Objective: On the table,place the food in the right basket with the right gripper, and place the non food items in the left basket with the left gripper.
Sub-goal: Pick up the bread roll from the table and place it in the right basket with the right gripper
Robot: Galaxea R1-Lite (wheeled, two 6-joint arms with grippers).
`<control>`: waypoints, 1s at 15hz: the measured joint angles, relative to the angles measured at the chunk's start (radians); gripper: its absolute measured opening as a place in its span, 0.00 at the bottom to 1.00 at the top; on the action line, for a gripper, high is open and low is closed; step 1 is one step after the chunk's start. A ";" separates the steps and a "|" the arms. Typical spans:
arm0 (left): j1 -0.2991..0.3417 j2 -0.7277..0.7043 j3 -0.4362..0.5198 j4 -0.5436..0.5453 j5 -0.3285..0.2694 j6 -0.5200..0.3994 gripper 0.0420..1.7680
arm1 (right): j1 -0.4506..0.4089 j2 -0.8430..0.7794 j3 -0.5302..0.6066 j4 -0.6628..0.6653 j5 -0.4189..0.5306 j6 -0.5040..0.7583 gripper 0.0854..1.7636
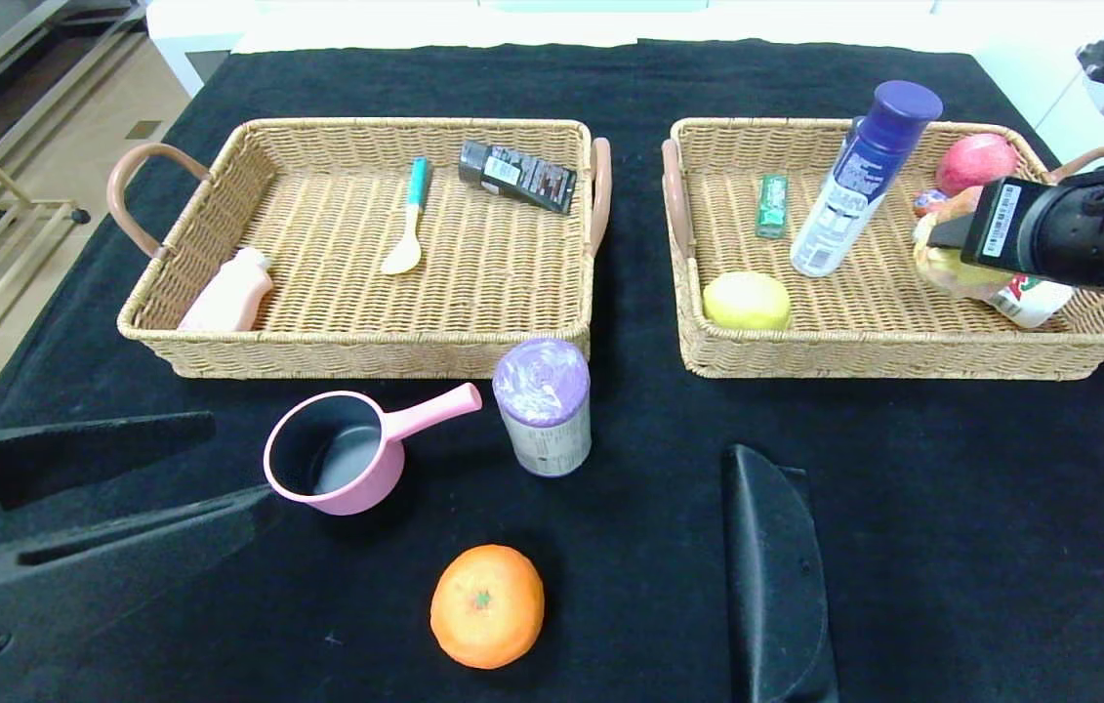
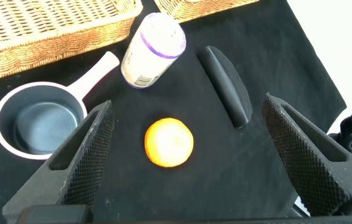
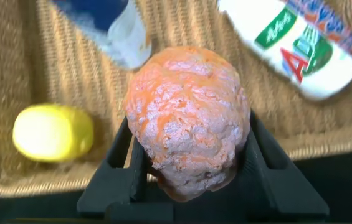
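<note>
The left claw sits nearest, low at the left edge of the black surface, fingers spread wide and empty, with the orange lying between them in its wrist view but well below. The pan, canister and pouch wait on the cloth near the left basket. The right claw hangs over the near right corner of the right basket, pinching the bun between its pressed fingers. The risks, as I judge them: a soft bun may squash or cling when freed (it sits just beside a white bottle), and a release too close to the rim could tip it out onto the cloth. The tall bottle stands nearby and could be knocked over.
</note>
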 joint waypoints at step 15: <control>0.001 -0.005 0.000 0.000 0.000 0.001 0.97 | -0.048 0.069 0.008 -0.133 0.000 -0.042 0.81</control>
